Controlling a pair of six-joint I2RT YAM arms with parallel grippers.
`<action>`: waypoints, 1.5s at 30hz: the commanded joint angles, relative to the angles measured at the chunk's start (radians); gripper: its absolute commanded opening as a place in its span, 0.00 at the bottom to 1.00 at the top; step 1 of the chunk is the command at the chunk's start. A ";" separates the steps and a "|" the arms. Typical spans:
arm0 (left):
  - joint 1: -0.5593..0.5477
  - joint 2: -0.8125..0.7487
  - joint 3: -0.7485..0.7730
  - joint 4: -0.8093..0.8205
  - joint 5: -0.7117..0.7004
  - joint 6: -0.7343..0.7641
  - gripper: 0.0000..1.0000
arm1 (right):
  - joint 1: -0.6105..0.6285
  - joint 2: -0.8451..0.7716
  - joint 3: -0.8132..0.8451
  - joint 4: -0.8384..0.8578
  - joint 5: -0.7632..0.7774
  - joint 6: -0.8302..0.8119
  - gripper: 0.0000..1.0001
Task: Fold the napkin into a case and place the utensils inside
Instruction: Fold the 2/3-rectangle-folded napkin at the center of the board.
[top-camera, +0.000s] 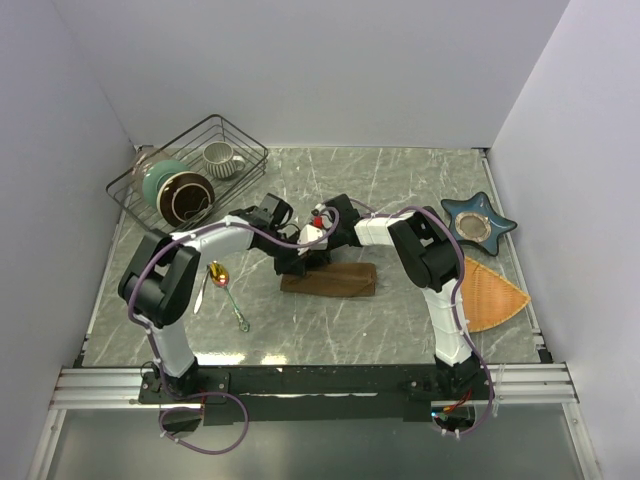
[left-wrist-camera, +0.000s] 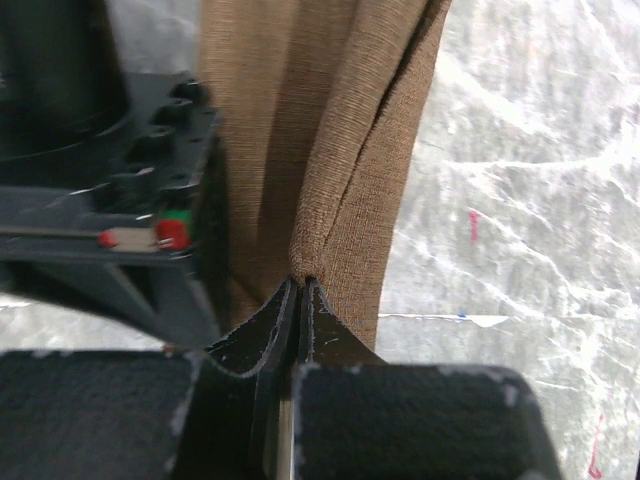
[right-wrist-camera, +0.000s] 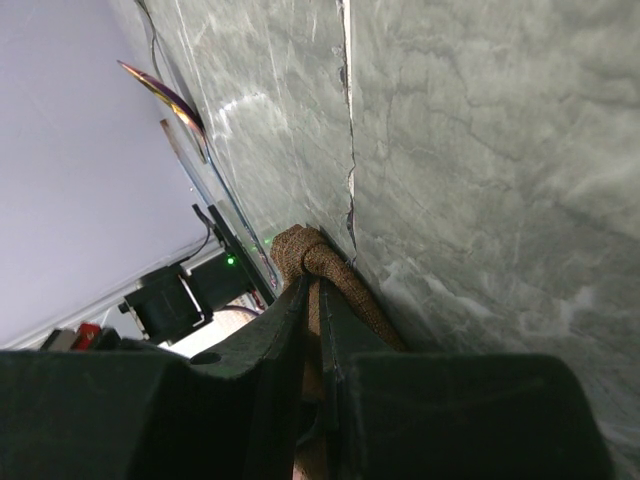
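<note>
The dark-brown napkin (top-camera: 335, 280) lies as a narrow folded strip at the middle of the table. Both grippers meet over its left end. My left gripper (top-camera: 291, 264) is shut on the cloth's edge, and in the left wrist view the napkin (left-wrist-camera: 330, 150) hangs in folds from the closed tips (left-wrist-camera: 302, 288). My right gripper (top-camera: 318, 252) is also shut on a bunched fold of the napkin (right-wrist-camera: 320, 262) close to the table. The utensils (top-camera: 222, 285) lie left of the napkin: a spoon with a gold bowl (top-camera: 218, 273) and slim silver pieces. The spoon also shows in the right wrist view (right-wrist-camera: 160, 88).
A black wire basket (top-camera: 236, 135) at the back left holds a mug (top-camera: 222, 157) and bowls (top-camera: 178, 190). A blue star-shaped dish (top-camera: 478, 222) and an orange fan-shaped mat (top-camera: 488, 293) lie at the right. White walls enclose the marble table (top-camera: 400, 185).
</note>
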 joint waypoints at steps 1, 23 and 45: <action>0.017 0.007 0.017 0.093 0.003 -0.041 0.03 | 0.029 0.074 -0.023 -0.061 0.106 -0.033 0.18; 0.014 0.030 0.042 0.030 -0.091 -0.029 0.03 | 0.063 0.061 -0.064 -0.012 0.044 0.026 0.17; 0.008 0.113 0.097 -0.080 -0.063 0.013 0.06 | -0.020 -0.027 0.106 -0.352 0.013 -0.214 0.41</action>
